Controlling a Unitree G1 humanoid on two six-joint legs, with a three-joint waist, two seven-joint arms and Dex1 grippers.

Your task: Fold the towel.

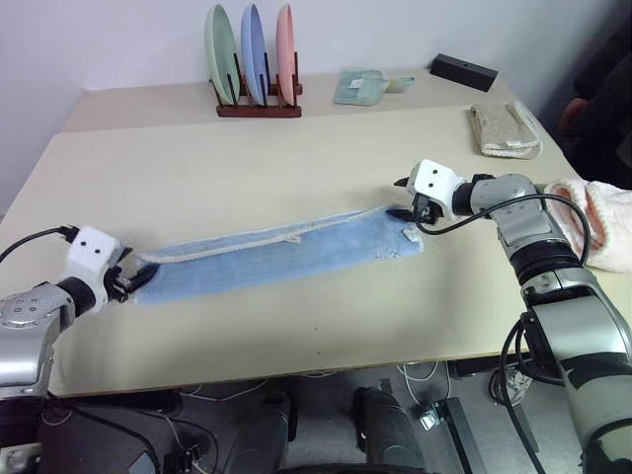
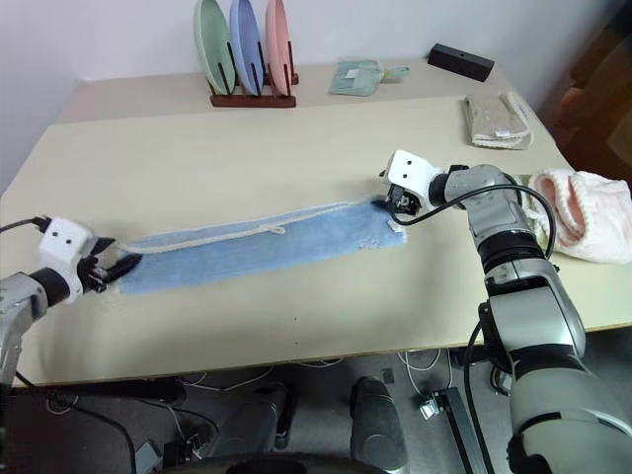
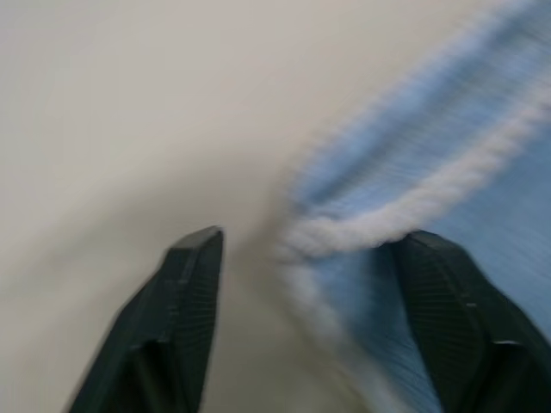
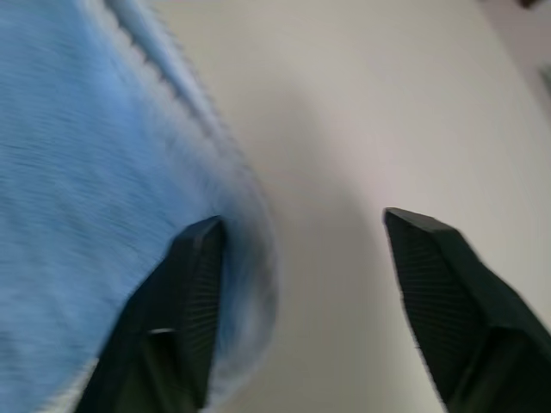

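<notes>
The light blue towel (image 1: 281, 254) lies flat on the table as a long narrow strip folded lengthwise, with whitish trim along its far edge. My left gripper (image 1: 136, 278) is open at the strip's left end; in the left wrist view the towel corner (image 3: 362, 232) sits between the spread fingers (image 3: 185, 292), with the towel running under the right-hand one. My right gripper (image 1: 407, 212) is open at the strip's right end; in the right wrist view the towel edge (image 4: 103, 189) lies beside one finger (image 4: 194, 284), with bare table between the two fingers.
A rack of three plates (image 1: 255, 59) stands at the back. A pale green dustpan-like tool, a black box (image 1: 462, 71) and a beige folded towel (image 1: 504, 130) lie at the back right. A pink-and-white fluffy towel (image 1: 604, 219) sits at the table's (image 1: 296, 158) right edge.
</notes>
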